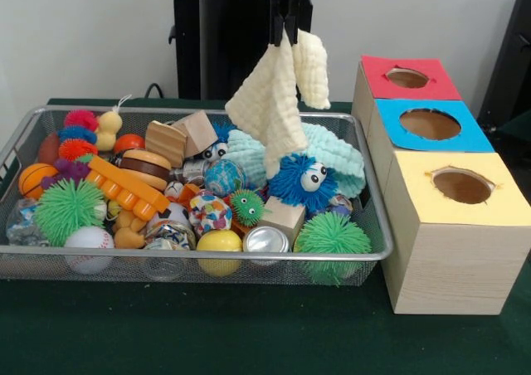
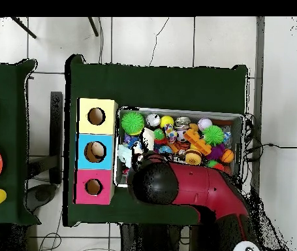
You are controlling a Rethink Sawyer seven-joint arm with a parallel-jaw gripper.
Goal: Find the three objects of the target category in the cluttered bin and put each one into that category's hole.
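My gripper (image 1: 284, 28) hangs at the top of the front view, shut on a pale yellow cloth (image 1: 278, 93) that dangles above the wire bin (image 1: 50, 263). Below the cloth lie a light blue knitted cloth (image 1: 336, 155) and a blue fuzzy toy with eyes (image 1: 303, 182). To the right stand three boxes with round holes: red (image 1: 407, 78), blue (image 1: 430, 124) and yellow (image 1: 461, 186). In the overhead view the arm (image 2: 177, 186) covers the gripper and part of the cloth; the yellow (image 2: 96, 116), blue (image 2: 94, 151) and red (image 2: 93, 187) boxes sit left of the bin (image 2: 237, 117).
The bin is packed with toys: green spiky balls (image 1: 68, 209) (image 1: 332, 236), a baseball (image 1: 89, 246), a yellow ball (image 1: 219, 244), a toy burger (image 1: 145, 168), wooden blocks (image 1: 181, 136), an orange comb-like piece (image 1: 124, 188), a metal can (image 1: 266, 241). Green cloth covers the table (image 1: 249, 333).
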